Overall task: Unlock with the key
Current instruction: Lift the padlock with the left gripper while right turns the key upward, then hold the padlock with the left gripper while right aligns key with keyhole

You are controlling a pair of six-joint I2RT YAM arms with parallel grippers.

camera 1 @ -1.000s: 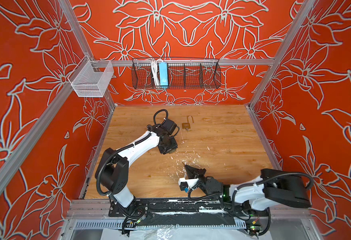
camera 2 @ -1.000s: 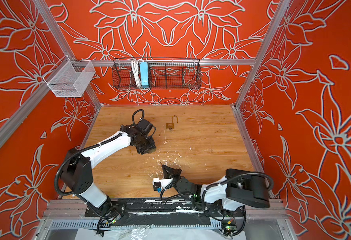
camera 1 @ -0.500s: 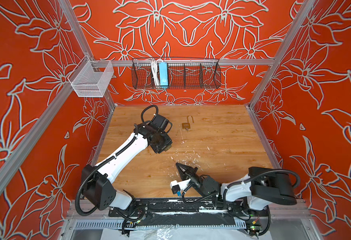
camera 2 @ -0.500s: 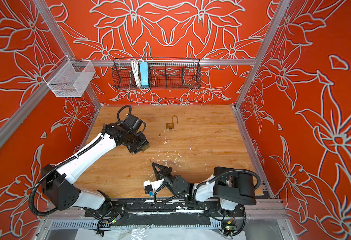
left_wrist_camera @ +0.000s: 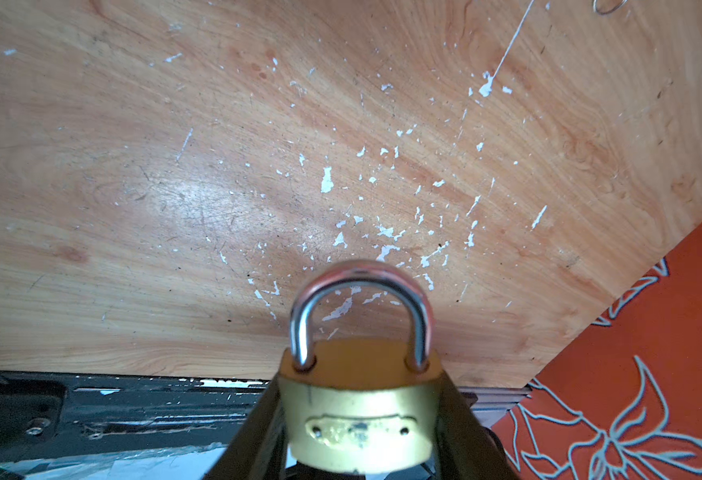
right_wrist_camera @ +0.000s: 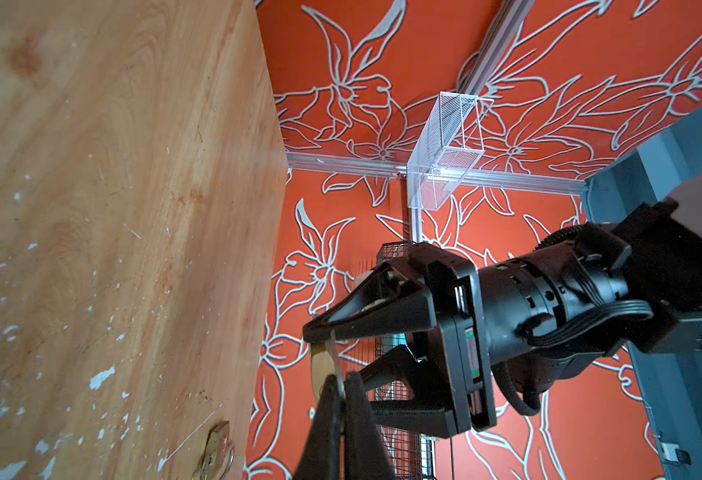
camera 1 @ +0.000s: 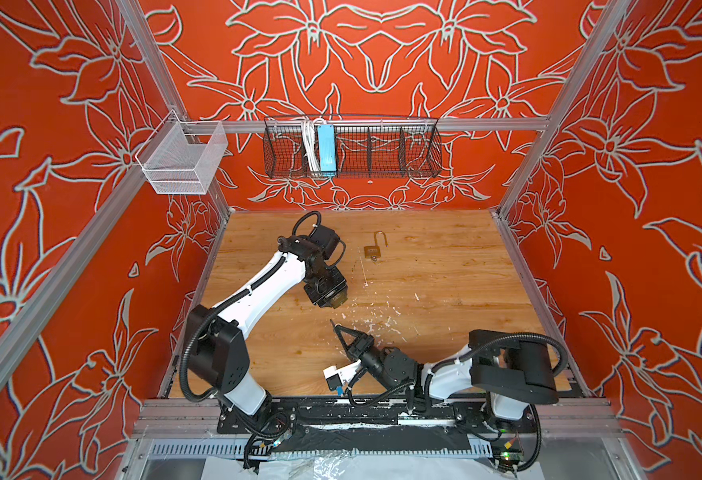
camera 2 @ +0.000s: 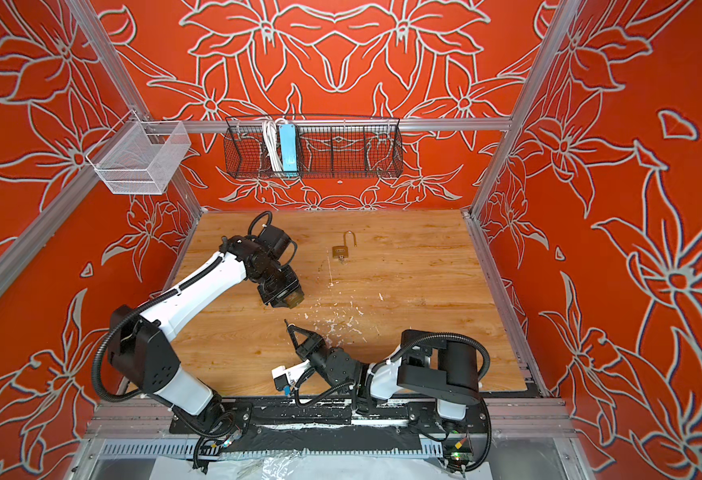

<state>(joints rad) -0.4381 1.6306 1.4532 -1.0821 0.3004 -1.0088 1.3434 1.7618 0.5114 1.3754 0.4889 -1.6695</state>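
Right half of the worktop (camera 1: 465,291) was wide open, just paint flecks (camera 1: 366,321). One open padlock (camera 1: 373,250) lay loose near the back middle. Left arm (camera 1: 266,286) slanted across the left side, right arm (camera 1: 507,370) hogged the front edge. Tight spot: the gap between the left end effector (camera 1: 337,300) clamping a closed padlock (left_wrist_camera: 359,411) and the right end effector (camera 1: 337,328) pinching the key (right_wrist_camera: 325,360). The wire basket (camera 1: 382,145) on the back wall hung well clear.

Robot test cell (floral walls (camera 1: 653,208), aluminium frame (camera 1: 486,124)).
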